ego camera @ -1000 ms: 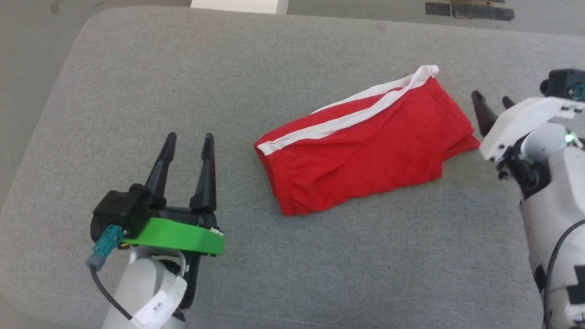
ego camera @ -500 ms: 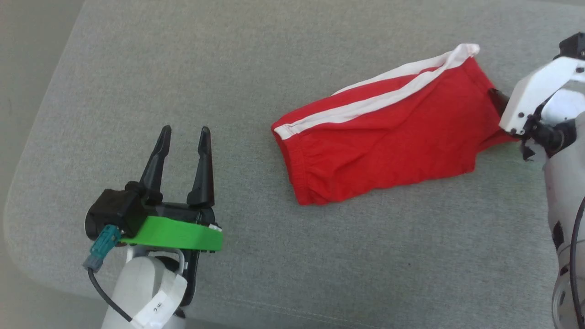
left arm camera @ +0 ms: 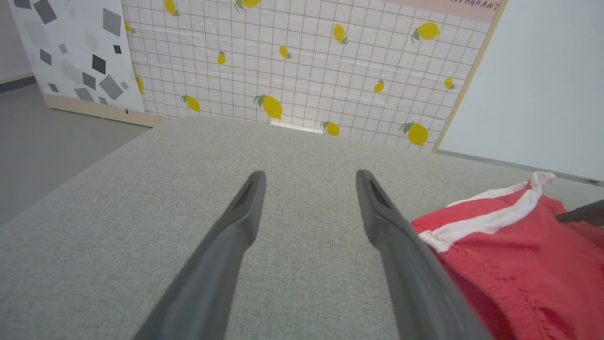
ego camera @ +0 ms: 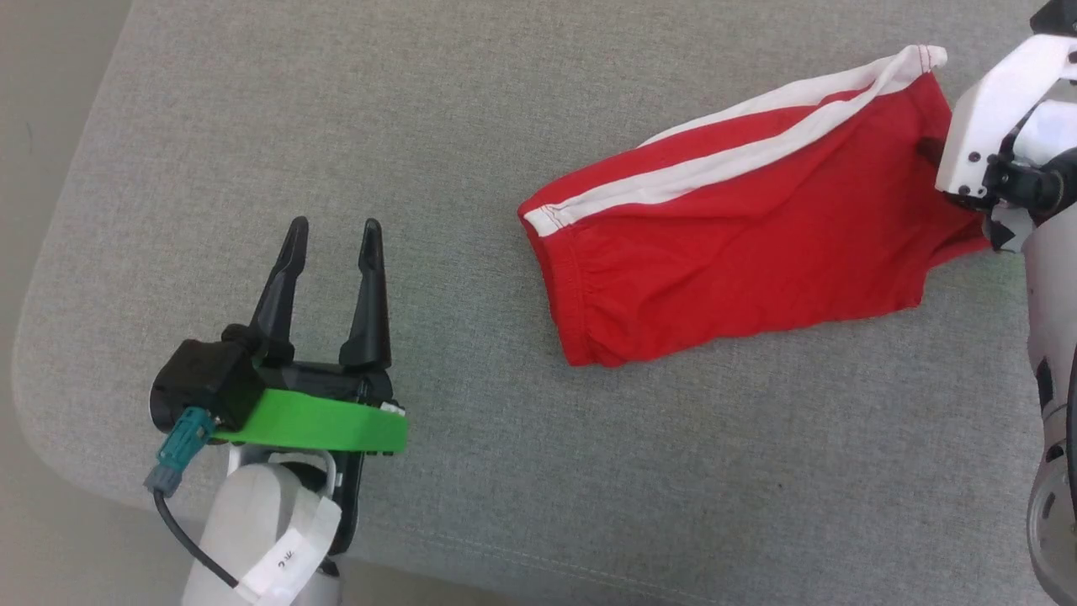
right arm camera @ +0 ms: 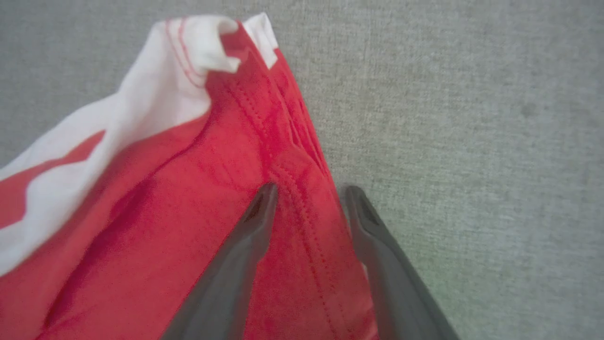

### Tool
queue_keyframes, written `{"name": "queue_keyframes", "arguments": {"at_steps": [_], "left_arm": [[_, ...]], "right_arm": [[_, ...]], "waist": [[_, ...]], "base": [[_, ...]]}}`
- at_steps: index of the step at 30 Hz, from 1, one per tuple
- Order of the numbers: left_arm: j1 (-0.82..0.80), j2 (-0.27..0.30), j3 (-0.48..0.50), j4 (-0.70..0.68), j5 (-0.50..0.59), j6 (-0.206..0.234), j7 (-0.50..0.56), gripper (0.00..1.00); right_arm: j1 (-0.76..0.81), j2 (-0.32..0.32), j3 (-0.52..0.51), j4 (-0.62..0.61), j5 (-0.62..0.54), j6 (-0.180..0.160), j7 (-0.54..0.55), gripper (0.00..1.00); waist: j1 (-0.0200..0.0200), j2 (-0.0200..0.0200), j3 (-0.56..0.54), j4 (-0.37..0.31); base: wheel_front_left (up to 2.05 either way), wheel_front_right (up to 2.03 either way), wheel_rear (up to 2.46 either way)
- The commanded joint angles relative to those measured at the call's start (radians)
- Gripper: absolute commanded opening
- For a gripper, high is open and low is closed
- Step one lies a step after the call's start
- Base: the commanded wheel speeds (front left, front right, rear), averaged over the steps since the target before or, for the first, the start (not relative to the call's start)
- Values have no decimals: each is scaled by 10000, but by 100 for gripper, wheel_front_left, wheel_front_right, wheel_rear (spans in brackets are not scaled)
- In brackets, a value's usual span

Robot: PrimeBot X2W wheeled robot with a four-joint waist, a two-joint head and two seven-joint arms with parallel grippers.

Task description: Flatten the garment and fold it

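Since a second ago our right hand [right arm camera: 309, 193] has moved onto the shorts [ego camera: 740, 236], fingers open astride their hem, well apart from our open, idle left hand [ego camera: 333, 223]; flattening seems mostly done, folding under way.

Garment [ego camera: 740, 244]: bright red soft shorts on grey padded surface [ego camera: 421, 126], toward its right side in head view. Apparently folded in half, one leg over other; layers hard to tell apart. Long axis slanted: gathered elastic waistband [ego camera: 580, 303] at lower-left end, leg hem at upper-right end. White side stripe [ego camera: 715, 172] runs along upper edge, ending in white trim [ego camera: 917, 61] curled up at far corner. Fabric mostly flat, shallow creases across middle. In right wrist view, hem end bunched into raised stitched ridge [right arm camera: 302, 189].
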Motion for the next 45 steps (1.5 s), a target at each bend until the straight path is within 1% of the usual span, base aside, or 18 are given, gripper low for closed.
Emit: {"name": "queue_keyframes", "arguments": {"at_steps": [1, 6, 9, 12, 16, 21, 26, 29, 32, 35, 37, 45], "left_arm": [[-166, -45, 46, -29, 50, -70, -35, 100], [-132, -45, -6, 65, 111, -70, -35, 100], [-32, -46, -2, 154, 136, -70, -35, 100], [125, -46, 14, 233, 172, -70, -36, 100], [413, -46, -7, 366, 259, -70, -36, 100], [738, -8, -76, 534, 289, -70, -36, 100], [914, 71, -191, 657, 285, -71, -36, 100], [921, 74, -253, 695, 289, -71, -36, 100], [943, 80, -300, 724, 281, -71, -36, 100], [966, 80, -352, 768, 276, -71, -36, 100], [982, 88, -400, 813, 267, -71, -36, 100], [1037, 126, -506, 872, 234, -71, -36, 100]], "right_arm": [[426, 279, 86, 183, 159, -9, 170, 0], [785, 239, 483, -304, 538, -9, -229, 0], [1188, 127, 828, -660, 1034, -9, -531, 0], [1700, -121, 1219, -1043, 1385, -9, -774, 0], [2599, -666, 1557, -1778, 1667, -9, -1090, 0], [3757, -1173, 1323, -2791, 1818, -9, -1250, 0], [4772, -1479, 634, -3797, 1349, -9, -1358, 0], [5154, -1442, 289, -4361, 976, -9, -1477, 0], [5418, -1324, 351, -5007, 693, -9, -1569, 0], [5594, -1209, 742, -5778, 560, -9, -1540, 0], [5708, -1193, 1187, -6343, 520, -9, -1400, 0], [5763, -1342, 3858, -8709, 1076, -9, -25, 0]], "waist": [[0, 0, -22, -15], [0, 0, -190, -126], [0, 0, -451, -273], [0, 0, -760, -466], [0, 0, -1247, -754], [0, 0, -1693, -1081], [0, 0, -1911, -1337], [0, 0, -1952, -1392], [0, 0, -2004, -1421], [0, 0, -2080, -1401], [0, 0, -2151, -1361], [0, 0, -2294, -1183]], "base": [[0, 0, 0], [0, 0, 0], [0, 0, 0], [0, 0, 0], [0, 0, 0], [0, 0, 0], [0, 0, 0], [0, 0, 0], [0, 0, 0], [0, 0, 0], [0, 0, 0], [0, 0, 0]]}}
